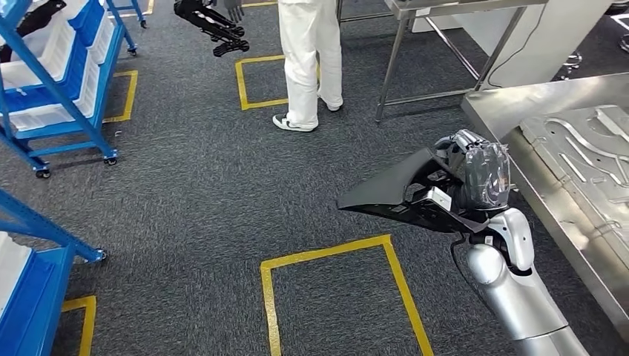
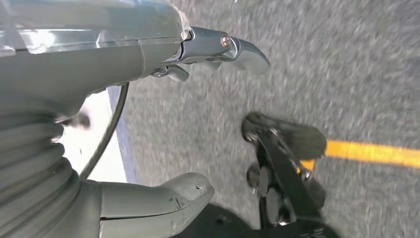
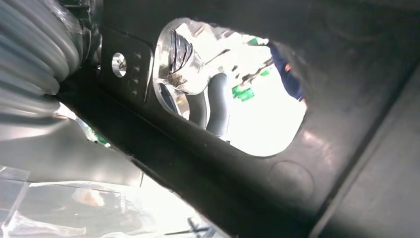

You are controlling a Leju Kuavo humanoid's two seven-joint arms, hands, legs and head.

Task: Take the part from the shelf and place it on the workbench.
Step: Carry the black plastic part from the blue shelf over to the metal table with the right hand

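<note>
- Right robot hand [image 1: 475, 174], centre right of the head view, holds the black part [image 1: 404, 194], fingers through its opening
- Part's long axis points frame-left, away from the tabletop [image 1: 512, 104] just to the right
- Left robot hand [image 2: 124, 54] holds nothing, fingers apart

You are not getting any readable text, label, brand or number in these views. The black part [image 1: 400, 194] is showing no legible marking, the blue shelf [image 1: 63, 89] and its white bins are carrying none, and the steel workbench [image 1: 512, 111] is bare of lettering. The yellow floor tape [image 1: 326, 256] is forming plain outlines only.
</note>
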